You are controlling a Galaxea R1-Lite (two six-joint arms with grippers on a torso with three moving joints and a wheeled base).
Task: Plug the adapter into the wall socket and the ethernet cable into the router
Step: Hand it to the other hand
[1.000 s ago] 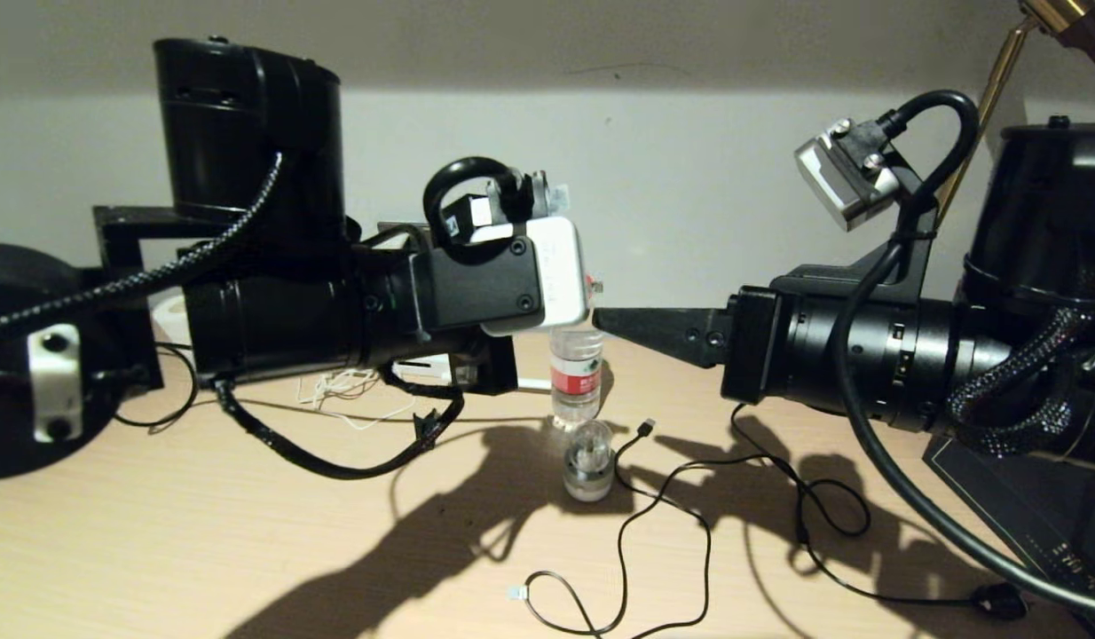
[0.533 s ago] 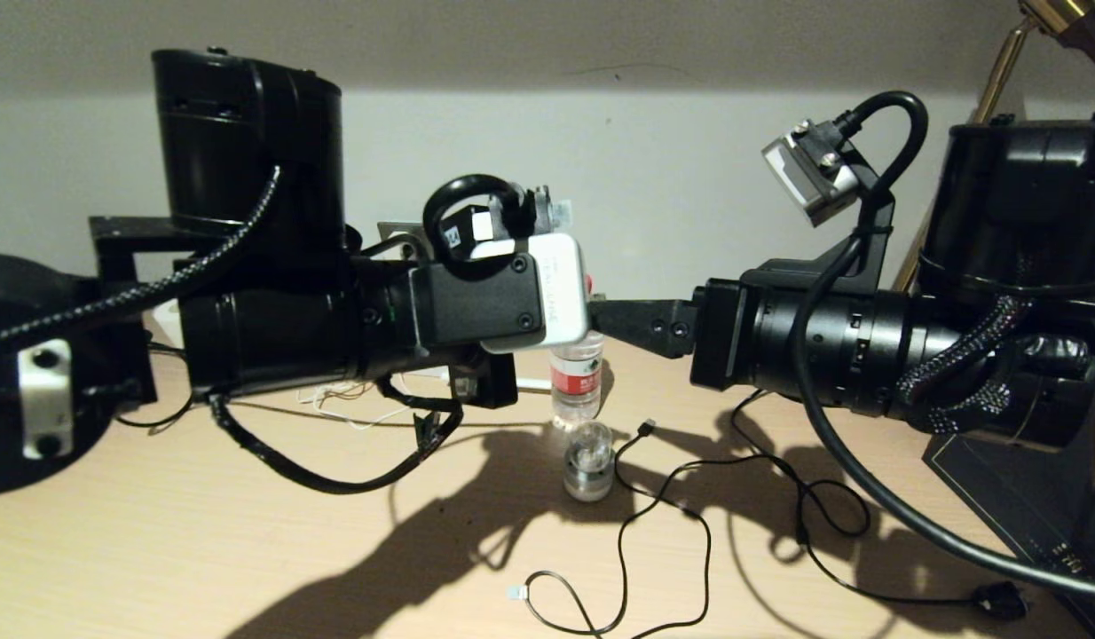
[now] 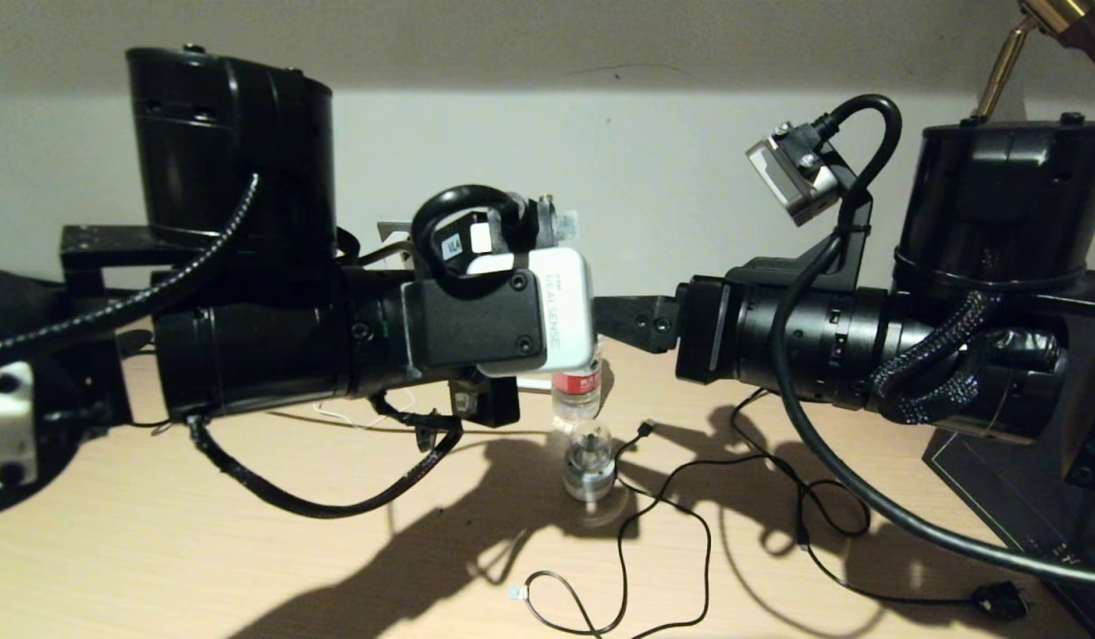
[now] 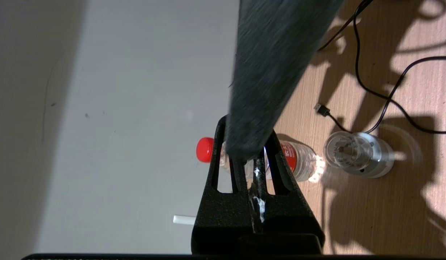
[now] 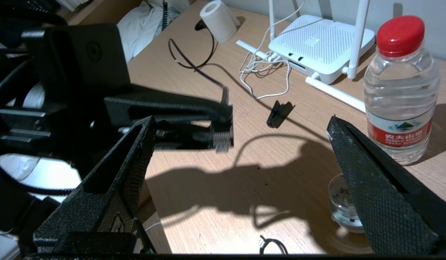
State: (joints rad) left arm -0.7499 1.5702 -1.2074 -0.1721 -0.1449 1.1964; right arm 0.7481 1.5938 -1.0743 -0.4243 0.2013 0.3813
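Note:
The white router [image 5: 320, 43] with stick antennas sits by the wall, a tangle of thin white cord [image 5: 261, 66] lying in front of it. The adapter's cube is out of view. The left arm hides most of the grey wall socket [image 3: 394, 232]. The black ethernet cable [image 3: 620, 550] lies looped on the desk, its clear tip [image 3: 515, 592] near the front. My left gripper [image 4: 250, 159] [image 5: 223, 122] hangs shut above the desk, with white flecks between its pads. My right gripper [image 5: 241, 122] [image 3: 614, 321] is wide open, facing it, one finger crossing the left fingertips.
A water bottle [image 3: 576, 390] with a red cap stands beside the router, a small glass [image 3: 589, 457] in front of it. A thin black USB cable [image 3: 647, 427] trails right. A paper roll [image 5: 217, 16] lies at the desk's far end. A brass lamp stem [image 3: 1000, 71] rises at the right.
The right arm has pushed leftwards, bringing its finger up against the left wrist. The left arm has shifted a little left and down. Things on the desk have not moved.

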